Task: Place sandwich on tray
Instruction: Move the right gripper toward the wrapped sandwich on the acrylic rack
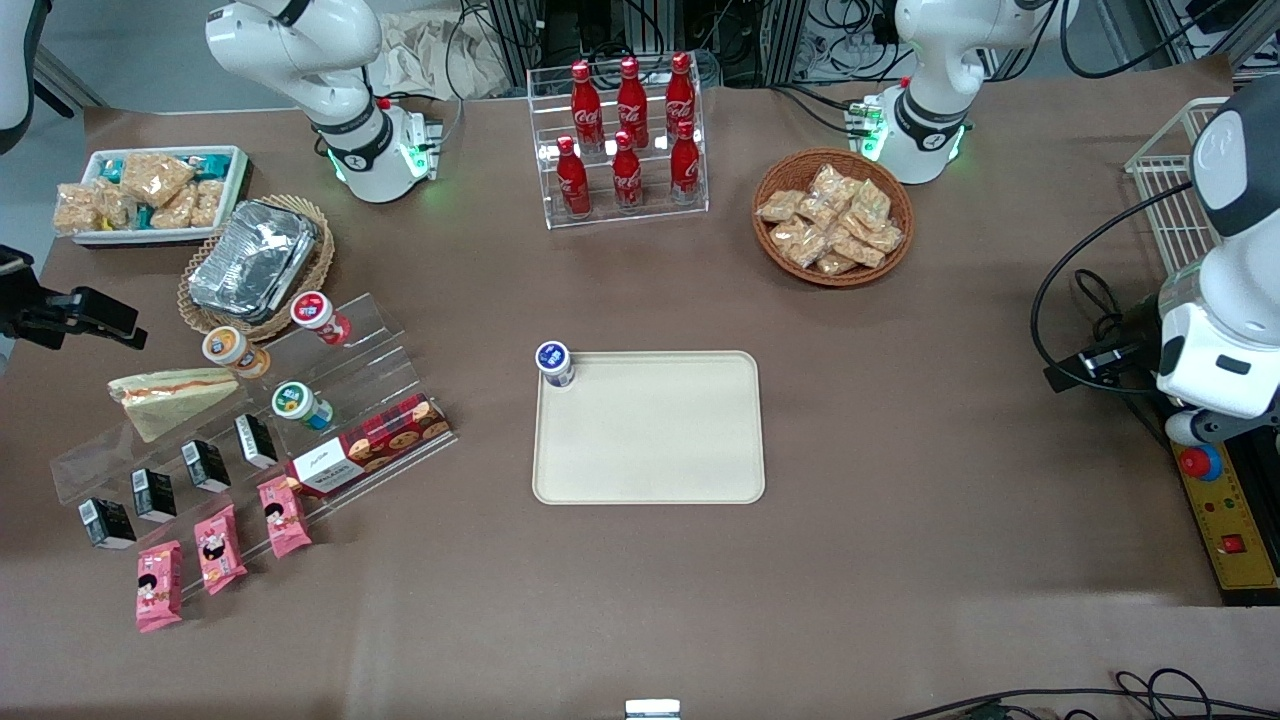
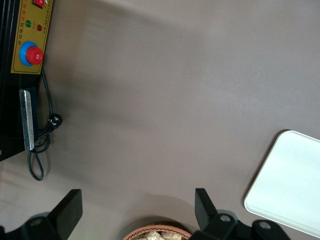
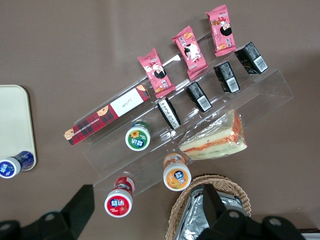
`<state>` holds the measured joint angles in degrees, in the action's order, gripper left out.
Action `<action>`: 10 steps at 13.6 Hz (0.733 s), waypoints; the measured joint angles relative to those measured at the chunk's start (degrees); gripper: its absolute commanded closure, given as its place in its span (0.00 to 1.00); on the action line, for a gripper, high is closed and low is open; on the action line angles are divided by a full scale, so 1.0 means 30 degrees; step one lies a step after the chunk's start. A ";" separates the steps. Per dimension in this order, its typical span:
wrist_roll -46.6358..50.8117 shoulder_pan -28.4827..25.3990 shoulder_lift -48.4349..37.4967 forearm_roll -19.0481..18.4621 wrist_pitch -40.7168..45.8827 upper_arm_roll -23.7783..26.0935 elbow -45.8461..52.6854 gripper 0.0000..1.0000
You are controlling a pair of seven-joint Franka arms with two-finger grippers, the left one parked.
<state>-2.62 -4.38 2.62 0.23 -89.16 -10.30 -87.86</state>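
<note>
No part of the transfer is completed. The sandwich [image 1: 170, 397] is seen at the left of the front view, on the clear stepped rack [image 1: 330, 410]. The gripper [image 3: 145, 207] hangs spread wide and empty above the rack. The tray [image 1: 650, 440], at frame centre, carries only a small blue-lidded cup [image 1: 554, 362].

The gripper [image 1: 60, 318] sat at the left edge of the front view, its arm cut off there. The tray [image 3: 15, 120] was cropped by the wrist picture's edge, and labels on the small black cartons [image 1: 207, 465] were too small to read.
</note>
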 measured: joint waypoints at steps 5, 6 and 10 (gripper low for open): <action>0.1348 -0.0128 -0.0066 0.0001 0.0000 0.0387 0.0093 0.03; 0.1797 -0.0134 -0.0066 0.0020 0.0000 0.0413 0.0129 0.03; 0.4060 -0.0045 -0.0065 0.0413 -0.0008 0.0238 0.0200 0.02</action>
<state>9.56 -4.52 2.42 1.47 -89.19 -9.59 -87.26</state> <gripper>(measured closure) 0.031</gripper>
